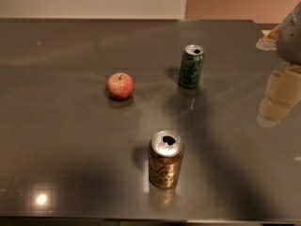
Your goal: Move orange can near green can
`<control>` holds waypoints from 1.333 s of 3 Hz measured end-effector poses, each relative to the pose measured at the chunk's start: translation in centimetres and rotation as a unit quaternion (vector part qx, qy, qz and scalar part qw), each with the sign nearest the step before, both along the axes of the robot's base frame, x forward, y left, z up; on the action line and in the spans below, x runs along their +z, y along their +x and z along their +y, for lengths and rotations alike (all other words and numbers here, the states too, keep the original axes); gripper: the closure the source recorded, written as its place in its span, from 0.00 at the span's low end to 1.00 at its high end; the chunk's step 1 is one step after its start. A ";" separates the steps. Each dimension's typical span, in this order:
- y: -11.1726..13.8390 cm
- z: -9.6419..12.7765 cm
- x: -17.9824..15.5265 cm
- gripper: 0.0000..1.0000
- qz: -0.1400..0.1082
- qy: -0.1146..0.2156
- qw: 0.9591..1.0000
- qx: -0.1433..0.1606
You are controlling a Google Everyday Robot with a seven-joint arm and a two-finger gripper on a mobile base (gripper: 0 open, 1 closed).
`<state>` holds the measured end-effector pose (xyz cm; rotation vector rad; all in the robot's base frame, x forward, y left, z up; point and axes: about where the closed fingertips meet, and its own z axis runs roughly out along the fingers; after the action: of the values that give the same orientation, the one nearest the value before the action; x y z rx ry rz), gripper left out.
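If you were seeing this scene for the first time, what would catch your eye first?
A shiny orange-copper drink can stands upright near the front edge of the dark glossy table, with a dark green drink can upright farther back, slightly right. A round red apple sits left of the green can, and the robot's pale gripper hangs at the view's right edge, touching nothing.
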<state>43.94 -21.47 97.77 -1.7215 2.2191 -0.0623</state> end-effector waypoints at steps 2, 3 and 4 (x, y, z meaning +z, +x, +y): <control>-2.5 3.3 -2.5 0.00 0.017 0.077 0.994 0.078; -4.1 6.2 -4.0 0.00 0.026 0.124 0.985 0.113; -6.2 9.9 -5.3 0.00 0.040 0.170 0.972 0.156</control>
<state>37.74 -11.58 92.45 -1.8693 1.8478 0.4431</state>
